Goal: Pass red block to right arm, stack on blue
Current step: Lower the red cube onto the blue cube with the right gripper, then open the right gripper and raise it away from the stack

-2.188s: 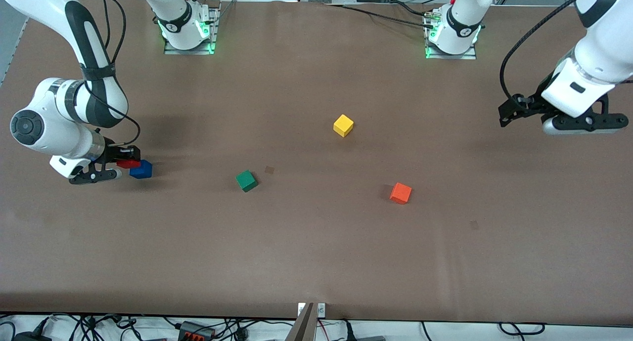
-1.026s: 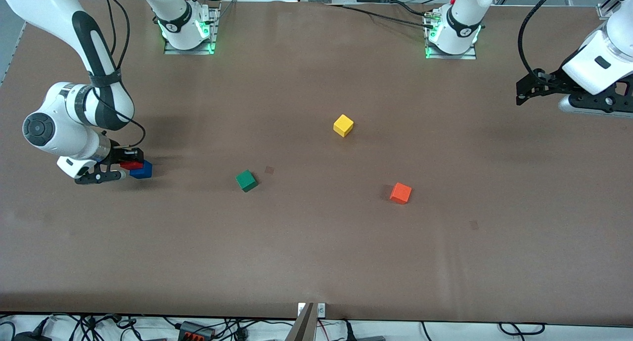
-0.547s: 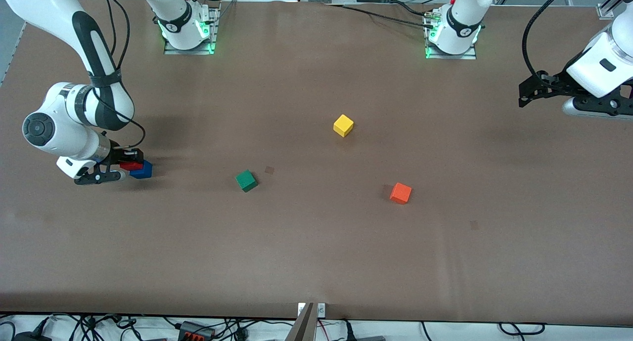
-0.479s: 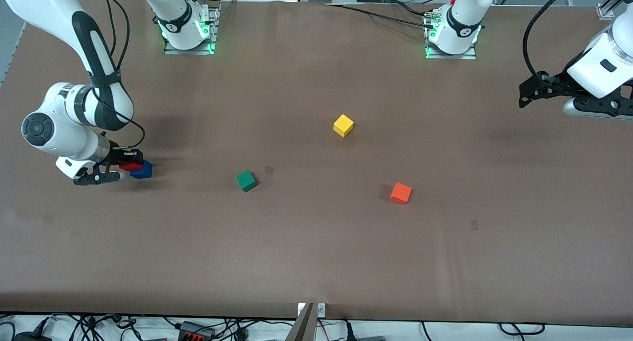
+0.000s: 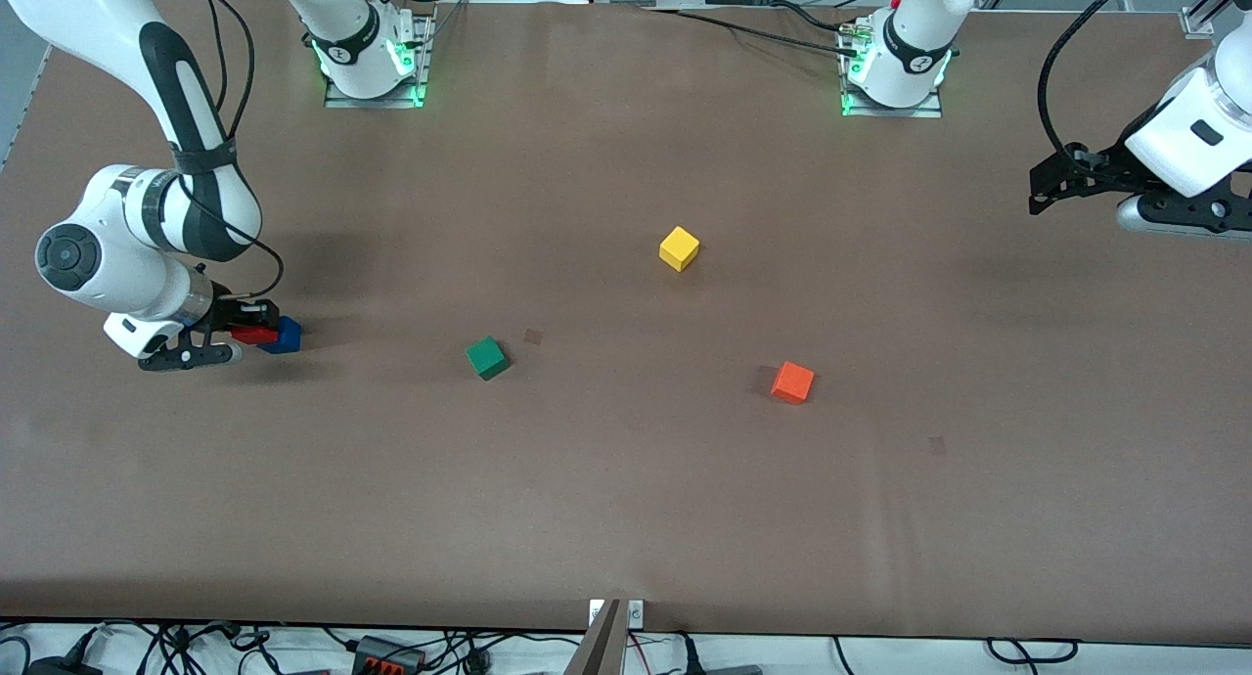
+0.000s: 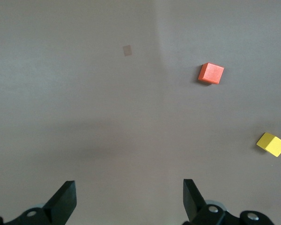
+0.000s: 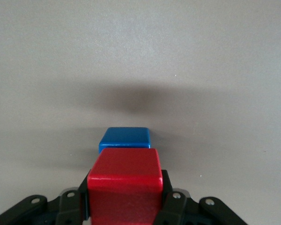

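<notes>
Gripping the red block point(image 7: 125, 183), right gripper point(image 5: 256, 335) just over the blue block point(image 7: 125, 139), left gripper point(image 6: 127, 201) spread, waiting.

High front camera facing both bases, wrist cameras looking down at the table point(image 5: 626, 518)

A robotics lab: 2 white arms bolted on metal base plates point(image 5: 372, 93) with green lights, at a wide bench point(image 5: 626, 499) under a brown mat, cables and power strips point(image 5: 391, 652) trailing along its edge, small coloured cubes point(image 5: 679, 248) scattered as test pieces
</notes>
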